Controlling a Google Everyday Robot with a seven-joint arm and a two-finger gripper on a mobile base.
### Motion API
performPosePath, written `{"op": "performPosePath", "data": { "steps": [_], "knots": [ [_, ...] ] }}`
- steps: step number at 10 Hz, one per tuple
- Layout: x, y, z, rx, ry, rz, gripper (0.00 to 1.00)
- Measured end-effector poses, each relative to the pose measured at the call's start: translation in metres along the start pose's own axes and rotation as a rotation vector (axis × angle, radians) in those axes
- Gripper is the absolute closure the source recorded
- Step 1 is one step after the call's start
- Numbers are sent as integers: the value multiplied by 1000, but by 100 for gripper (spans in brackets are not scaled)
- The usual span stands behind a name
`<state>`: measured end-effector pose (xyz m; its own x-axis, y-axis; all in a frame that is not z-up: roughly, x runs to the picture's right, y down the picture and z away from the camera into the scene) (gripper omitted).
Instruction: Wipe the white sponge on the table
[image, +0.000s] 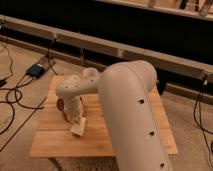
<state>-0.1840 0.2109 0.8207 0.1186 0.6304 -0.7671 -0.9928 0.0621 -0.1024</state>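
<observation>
The white sponge is a small cream block on the light wooden table, left of middle. My gripper hangs straight down at the end of the big cream arm and its tip is at the sponge's upper end, touching it. The wrist hides the contact.
A dark purple bowl stands on the table just left of and behind the gripper, partly hidden by the wrist. Black cables and a dark box lie on the carpet to the left. A long dark rail runs behind the table.
</observation>
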Motion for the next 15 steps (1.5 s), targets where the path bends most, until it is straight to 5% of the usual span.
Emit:
{"op": "performPosePath", "data": {
  "steps": [4,9,12,15],
  "knots": [
    [55,13,10,31,78,-143,100],
    [95,-38,16,109,178,-156,100],
    [93,-63,29,144,230,-116,100],
    [67,-94,38,186,231,-35,100]
  ]
}}
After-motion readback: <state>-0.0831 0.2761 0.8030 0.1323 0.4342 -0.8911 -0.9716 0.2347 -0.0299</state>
